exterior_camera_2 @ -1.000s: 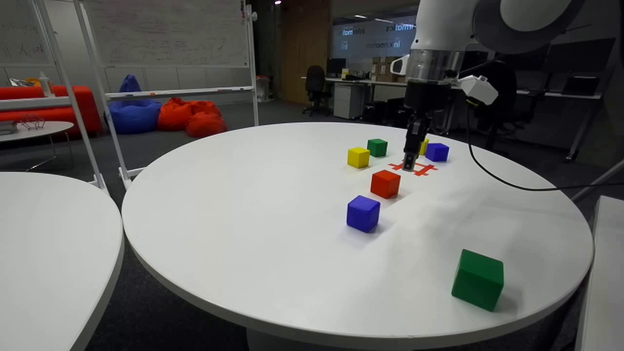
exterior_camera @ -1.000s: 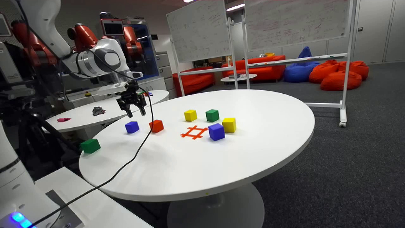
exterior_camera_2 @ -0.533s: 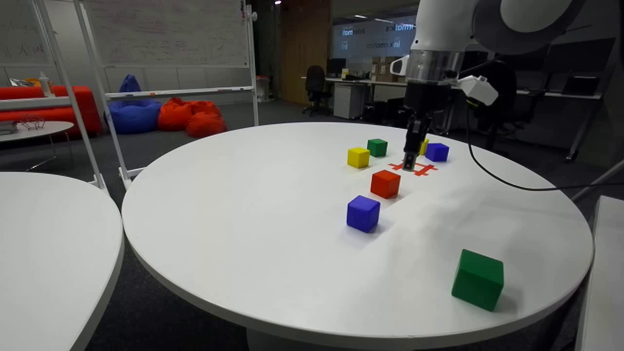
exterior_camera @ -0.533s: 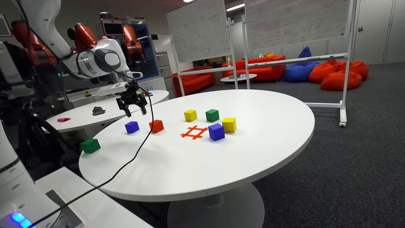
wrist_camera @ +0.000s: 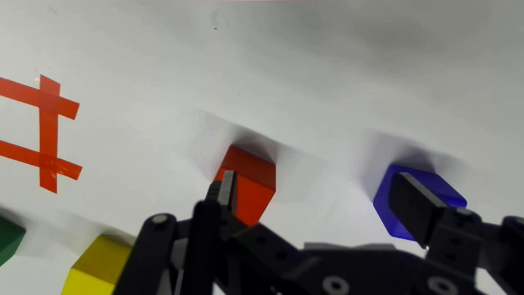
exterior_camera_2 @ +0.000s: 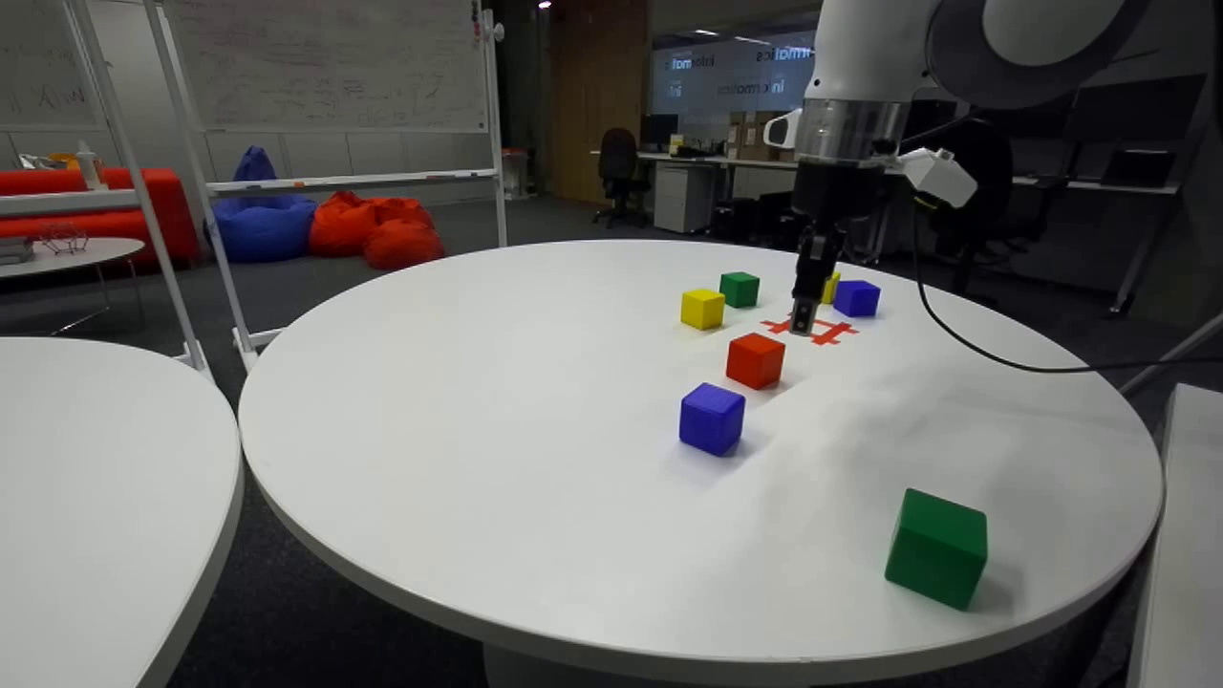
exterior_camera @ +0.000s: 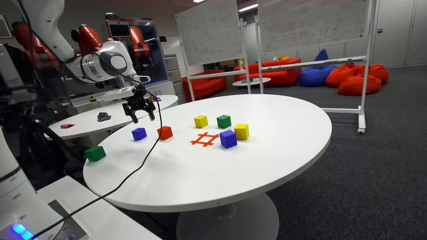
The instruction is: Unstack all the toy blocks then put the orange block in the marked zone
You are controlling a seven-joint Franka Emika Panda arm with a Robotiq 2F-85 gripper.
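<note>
Found the end effector spread open above the desk, gripping nothing. Saw orange well inside the desk's edge, near the zone but outside it. Saw no stack standing, so judged the unstacking finished.

Feared most a straight drop from here: in the wrist view, noted one finger lined up with blue and its mate with orange, so expected a fingertip landing on top of either, or a shove sending both askew. Judged a sideways shift needed, plus a slight turn to match orange's faces; without it, expected a corner pinch and a twisting slip.

Expected trouble at the zone too, toward the desk's middle: noted second blue just beside it, in reach of an opening finger, with yellow close by; could not tell whether touching. Saw the other yellow and far green farther from the zone, less in the way.

Noted near green close to the desk's edge, likely to fall if swept. Noticed a cable drooping from the arm over the desk, crossing in front of orange in an exterior view, and feared a snag. Saw a second table by the desk's edge
</note>
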